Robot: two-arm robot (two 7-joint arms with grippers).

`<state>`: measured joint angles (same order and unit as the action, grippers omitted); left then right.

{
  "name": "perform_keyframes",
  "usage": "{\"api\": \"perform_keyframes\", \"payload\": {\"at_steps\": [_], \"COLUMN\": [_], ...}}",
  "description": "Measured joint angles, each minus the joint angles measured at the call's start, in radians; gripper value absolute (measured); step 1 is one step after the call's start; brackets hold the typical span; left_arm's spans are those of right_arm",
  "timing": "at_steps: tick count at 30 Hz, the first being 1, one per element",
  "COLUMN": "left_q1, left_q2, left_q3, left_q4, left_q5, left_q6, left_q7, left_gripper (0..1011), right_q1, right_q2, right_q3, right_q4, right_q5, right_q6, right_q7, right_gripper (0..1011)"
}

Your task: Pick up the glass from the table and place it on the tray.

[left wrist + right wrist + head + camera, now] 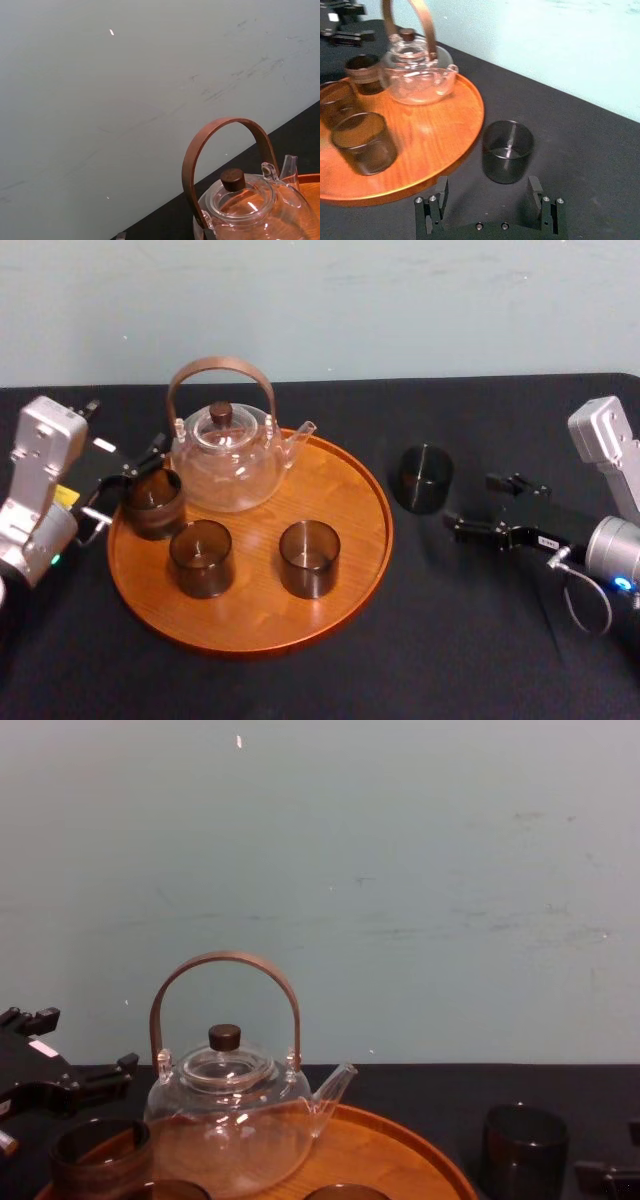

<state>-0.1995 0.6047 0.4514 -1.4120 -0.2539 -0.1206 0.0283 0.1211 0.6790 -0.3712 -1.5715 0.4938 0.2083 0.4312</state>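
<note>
**Spread right gripper (pixel 468 502) beside the glass (pixel 425 478) on the table (pixel 480 640)**

Hangs low over the black cloth with fingers apart, gripping nothing, tips pointed at the glass just ahead. Next out: the glass itself, dark, upright, just right of the tray (pixel 340 490) and clear of its rim. On the tray: a clear teapot (pixel 228 455) at the back and three other glasses (pixel 308 558). At the tray's left edge: the left gripper (pixel 125 483), fingers apart too, close by the leftmost of those three; cannot tell whether touching.
</note>
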Motion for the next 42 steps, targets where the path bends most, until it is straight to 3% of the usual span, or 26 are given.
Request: {"api": "perform_keyframes", "payload": {"at_steps": [10, 21, 42], "left_q1": [0.000, 0.000, 0.000], "left_q2": [0.000, 0.000, 0.000], "left_q3": [0.000, 0.000, 0.000], "left_q4": [0.000, 0.000, 0.000], "left_q5": [0.000, 0.000, 0.000], "left_q6": [0.000, 0.000, 0.000], "left_q7": [0.000, 0.000, 0.000], "left_gripper": [1001, 1001, 1001], "right_q1": [0.047, 0.134, 0.229], "right_q2": [-0.063, -0.133, -0.225], "right_q3": [0.005, -0.036, -0.049], "right_q4": [0.062, 0.160, 0.290], "right_q5": [-0.035, -0.099, -0.158], "right_q6": [0.039, 0.058, 0.067], "right_q7": [-0.032, -0.013, -0.011], "right_gripper": [1002, 1002, 1002]}}
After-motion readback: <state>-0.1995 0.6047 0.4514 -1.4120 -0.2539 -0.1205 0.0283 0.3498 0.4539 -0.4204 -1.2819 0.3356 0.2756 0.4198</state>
